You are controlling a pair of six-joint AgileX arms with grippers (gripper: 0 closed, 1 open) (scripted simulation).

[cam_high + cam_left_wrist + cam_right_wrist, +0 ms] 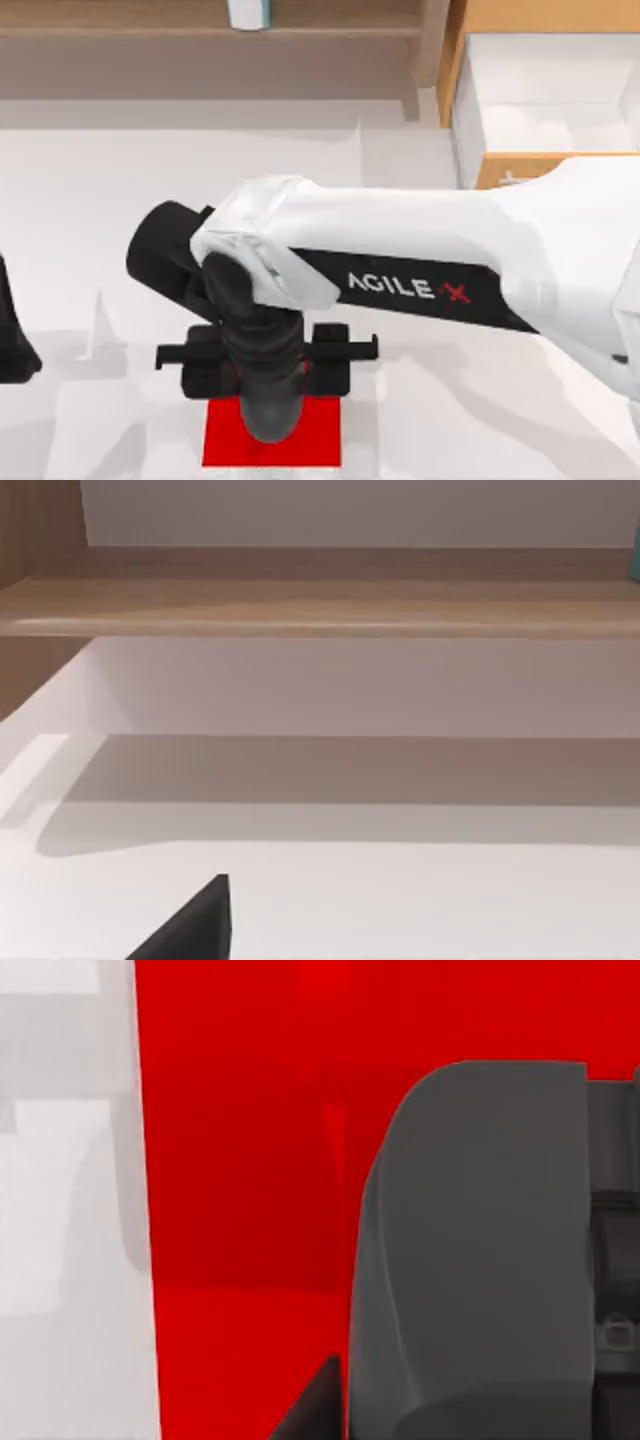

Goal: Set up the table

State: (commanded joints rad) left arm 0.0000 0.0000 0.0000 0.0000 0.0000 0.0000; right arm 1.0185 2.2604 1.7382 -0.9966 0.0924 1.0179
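The right gripper (268, 415) hangs low centre in the top view, directly over the red mat (225, 445), holding a dark grey object (470, 1260); whether its fingers pinch it I cannot tell. The table (100, 200) spreads white beneath, and the coming move looks to be the right gripper opening to let go of the object (the left arm (12, 340) sits parked at the left edge). The arm reads "AGILE X".

Right arm (420, 260) over red mat (225, 445)
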